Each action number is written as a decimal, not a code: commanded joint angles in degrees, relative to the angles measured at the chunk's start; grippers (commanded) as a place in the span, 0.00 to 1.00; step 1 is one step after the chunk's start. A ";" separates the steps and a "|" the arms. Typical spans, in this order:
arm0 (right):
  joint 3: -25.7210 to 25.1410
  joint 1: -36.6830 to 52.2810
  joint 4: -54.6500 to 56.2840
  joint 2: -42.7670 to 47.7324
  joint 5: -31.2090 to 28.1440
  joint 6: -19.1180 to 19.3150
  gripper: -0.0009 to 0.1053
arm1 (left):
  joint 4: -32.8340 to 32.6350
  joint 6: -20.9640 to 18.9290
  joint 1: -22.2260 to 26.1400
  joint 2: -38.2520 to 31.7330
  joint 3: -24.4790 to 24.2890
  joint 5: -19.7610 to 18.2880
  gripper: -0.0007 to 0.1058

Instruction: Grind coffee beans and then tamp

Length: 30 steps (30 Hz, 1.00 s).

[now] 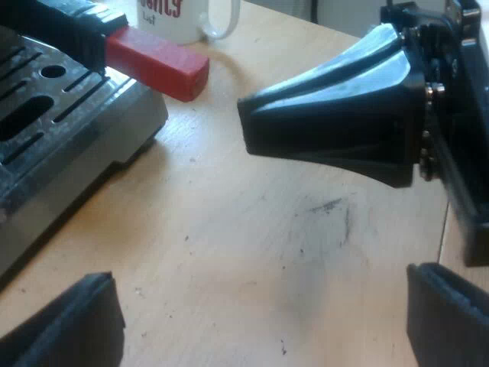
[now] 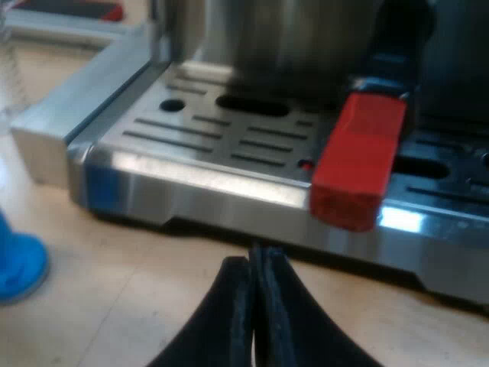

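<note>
Red end [image 2: 357, 164] of the holder's dark handle: projects over the slotted drip tray [image 2: 229, 130] of the espresso machine [image 2: 99, 99]; holder judged locked into the front.
Right end effector [image 2: 256, 306]: fingers pressed together, empty, low before the tray, just short of the red end.
Left end effector [image 1: 260, 306]: spread wide, empty, over bare worktop [image 1: 229, 229] near the tray's corner.
Step, judged: approach ahead of grinding. The next move calls for the right fingers to part and close round the handle.
Blue tamper [image 2: 15, 267]: on the worktop, near the machine.
White mug [image 1: 183, 19]: beyond the handle.
Surface: pale wood, faintly scuffed.
Room: too hidden to tell.
</note>
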<state>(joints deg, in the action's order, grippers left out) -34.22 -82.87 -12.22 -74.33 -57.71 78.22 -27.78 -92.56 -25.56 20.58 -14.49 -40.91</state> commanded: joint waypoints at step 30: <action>-0.06 8.02 -8.13 -0.73 -6.69 8.30 0.01 | 1.12 -0.59 -0.27 -0.01 -0.32 -1.01 0.74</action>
<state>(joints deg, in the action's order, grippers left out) -33.88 -76.24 -17.16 -74.83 -60.73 84.64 -27.68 -92.56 -25.56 20.58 -14.49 -41.12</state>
